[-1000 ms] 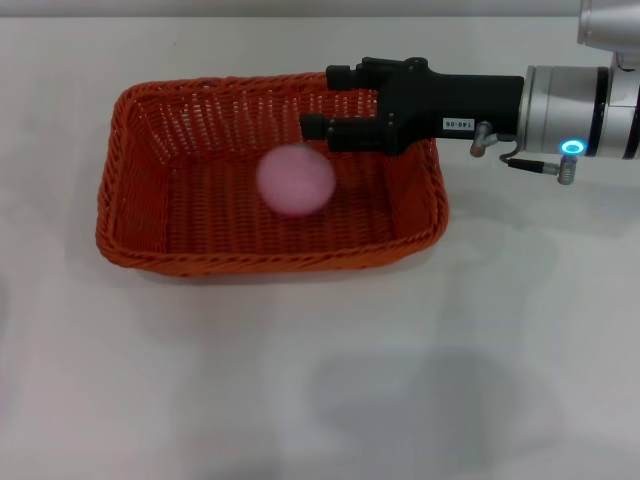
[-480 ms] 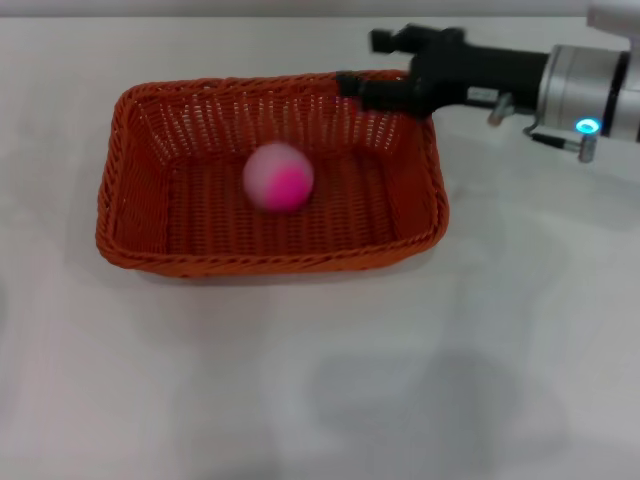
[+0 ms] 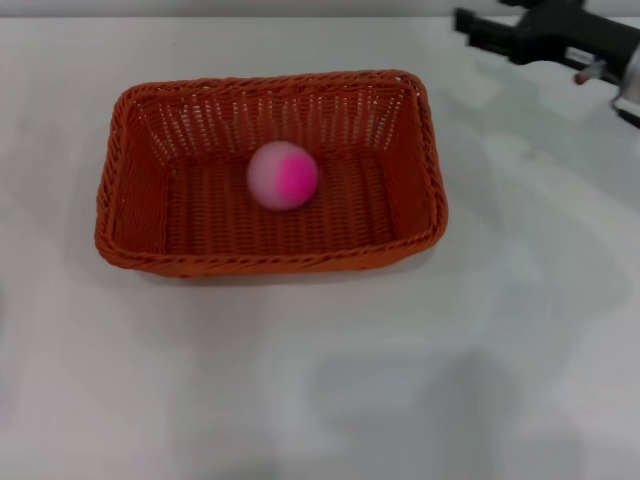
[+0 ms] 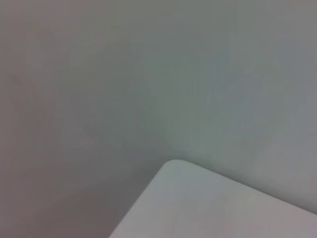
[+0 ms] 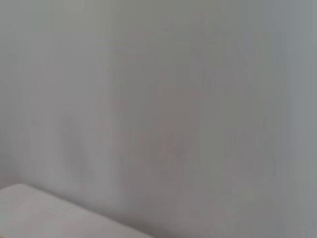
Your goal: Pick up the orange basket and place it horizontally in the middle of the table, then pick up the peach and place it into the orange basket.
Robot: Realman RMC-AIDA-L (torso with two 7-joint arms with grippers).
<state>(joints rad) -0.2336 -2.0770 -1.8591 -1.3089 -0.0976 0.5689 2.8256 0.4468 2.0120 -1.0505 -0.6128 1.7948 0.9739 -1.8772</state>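
The peach (image 3: 283,175) is lying inside the orange basket (image 3: 135,215), which is sitting with its long axis running left to right near the middle of the table (image 3: 320,380). The right gripper (image 3: 480,28) is hanging at the far right, well apart from the basket, holding nothing; its finger opening cannot be determined. The left gripper is not showing in any view.

No readable text — no labels, numbers.

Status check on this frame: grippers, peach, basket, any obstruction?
Right gripper far right, clear of basket. Left arm out of view. Peach inside orange basket, mid-table. Nothing obstructing.
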